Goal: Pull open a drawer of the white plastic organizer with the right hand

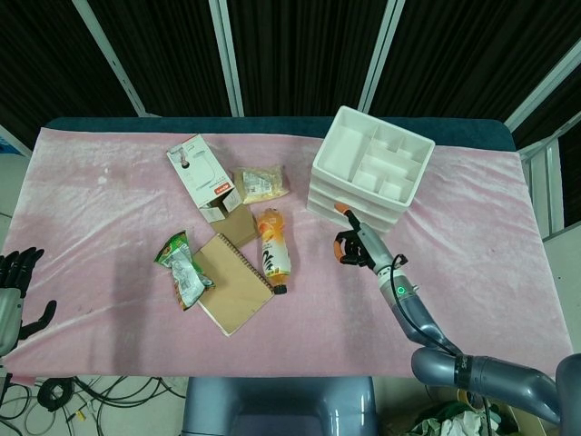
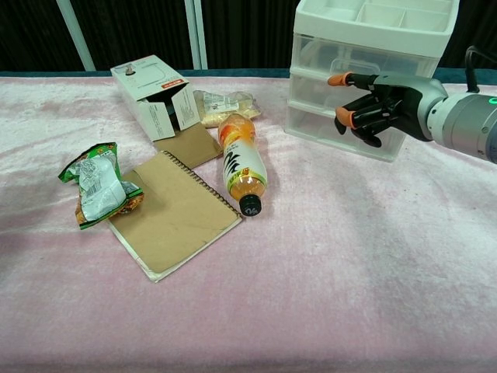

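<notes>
The white plastic organizer [image 1: 372,169] stands at the back right of the pink cloth, with a divided tray on top and three clear-fronted drawers [image 2: 320,92] below, all pushed in. My right hand [image 2: 375,105] hovers right in front of the middle and bottom drawers, orange fingertips [image 2: 339,79] pointing left and fingers loosely bent, holding nothing. Whether it touches a drawer front I cannot tell. From the head view, the right hand [image 1: 354,243] sits at the organizer's near corner. My left hand [image 1: 14,289] hovers over the table's left edge, fingers spread, empty.
An orange drink bottle [image 2: 241,158] lies left of the right hand, beside a brown spiral notebook [image 2: 178,214]. Further left lie a green snack bag [image 2: 99,184], an opened white carton [image 2: 152,95] and a small snack packet [image 2: 224,106].
</notes>
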`<state>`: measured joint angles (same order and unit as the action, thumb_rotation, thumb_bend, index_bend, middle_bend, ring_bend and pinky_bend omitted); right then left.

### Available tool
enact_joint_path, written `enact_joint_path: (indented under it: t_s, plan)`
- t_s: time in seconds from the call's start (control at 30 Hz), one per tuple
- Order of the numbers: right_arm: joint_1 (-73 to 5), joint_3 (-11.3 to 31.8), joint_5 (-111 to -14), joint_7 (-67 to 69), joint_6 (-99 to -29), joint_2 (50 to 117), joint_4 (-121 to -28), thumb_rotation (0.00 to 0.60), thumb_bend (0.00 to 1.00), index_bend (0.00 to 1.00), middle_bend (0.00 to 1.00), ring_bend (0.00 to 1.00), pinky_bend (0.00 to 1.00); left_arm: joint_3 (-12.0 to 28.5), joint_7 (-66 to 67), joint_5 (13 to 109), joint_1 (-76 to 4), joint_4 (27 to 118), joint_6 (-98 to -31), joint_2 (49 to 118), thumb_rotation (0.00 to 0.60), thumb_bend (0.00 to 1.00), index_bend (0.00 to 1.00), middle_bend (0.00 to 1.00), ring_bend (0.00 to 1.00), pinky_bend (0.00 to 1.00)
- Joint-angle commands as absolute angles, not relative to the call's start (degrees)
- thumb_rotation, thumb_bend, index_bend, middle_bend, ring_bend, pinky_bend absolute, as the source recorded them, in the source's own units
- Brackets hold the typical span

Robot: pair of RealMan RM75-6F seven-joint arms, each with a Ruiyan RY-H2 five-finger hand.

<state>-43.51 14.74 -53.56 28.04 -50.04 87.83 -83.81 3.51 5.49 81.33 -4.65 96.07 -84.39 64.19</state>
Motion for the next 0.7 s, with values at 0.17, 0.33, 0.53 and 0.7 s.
enact_joint_path:
  t_s: [0.17,0.33,0.53,0.7]
  plan:
    - [-42.09,17.00,-52.05,25.46,-53.35,91.03,-81.71,0.600,0.53,0.05,0.67,0.76,0.80,3.49,5.42,81.39,-4.65,96.08,-84.37,64.13,0.600,0.35,0.08,0.06,0.02,0.03]
    - [-41.09,18.31,-52.26,25.11,-54.60,92.21,-81.51,0.600,0.53,0.05,0.67,0.76,0.80,3.50,5.30,81.35,-4.62,96.08,-84.36,64.06,0.600,0.36,0.08,0.06,0.02,0.03]
    - [-40.48,19.05,-52.22,23.71,-54.83,93.26,-81.40,0.600,0.54,0.05,0.67,0.76,0.80,3.45,5.38,81.42,-4.62,96.04,-84.35,64.06,0.600,0.36,0.08,0.06,0.02,0.03]
    - [-40.28,19.81,-51.79,22.52,-54.81,94.51,-80.96,0.600,0.54,0.04,0.68,0.76,0.80,3.45,5.41,81.39,-4.56,96.08,-84.44,64.05,0.600,0.35,0.08,0.06,0.02,0.03]
